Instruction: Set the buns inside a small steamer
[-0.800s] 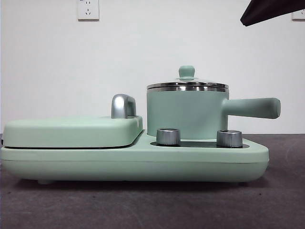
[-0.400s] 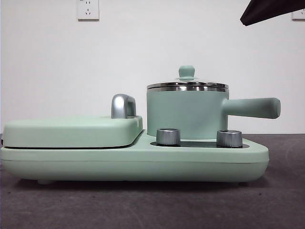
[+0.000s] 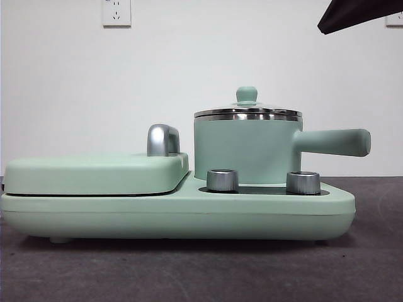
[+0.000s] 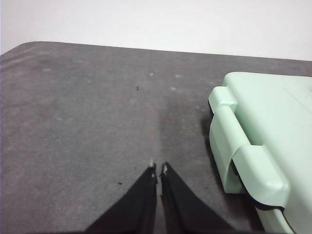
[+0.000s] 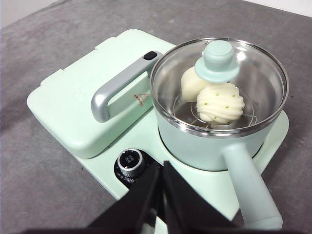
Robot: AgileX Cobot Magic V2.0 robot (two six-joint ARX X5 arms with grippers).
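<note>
Two white buns (image 5: 214, 95), one smooth, one ridged, lie inside the lidded mint-green small steamer (image 5: 219, 122), so loading looks finished; both the left tool (image 4: 158, 168) and right tool (image 5: 162, 165), jaws together and empty, need only stay clear.

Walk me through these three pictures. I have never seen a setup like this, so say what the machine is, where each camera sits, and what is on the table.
It is a robot with two arms at a table. One picture looks level across the table; the other two come from cameras on each wrist. On the dark table stands a green cooker carrying a small steamer with its glass lid on. Inside lie two buns, one smooth, one ridged. The left end effector hovers beside the cooker and the right end effector above it, both shut, holding nothing.
</note>
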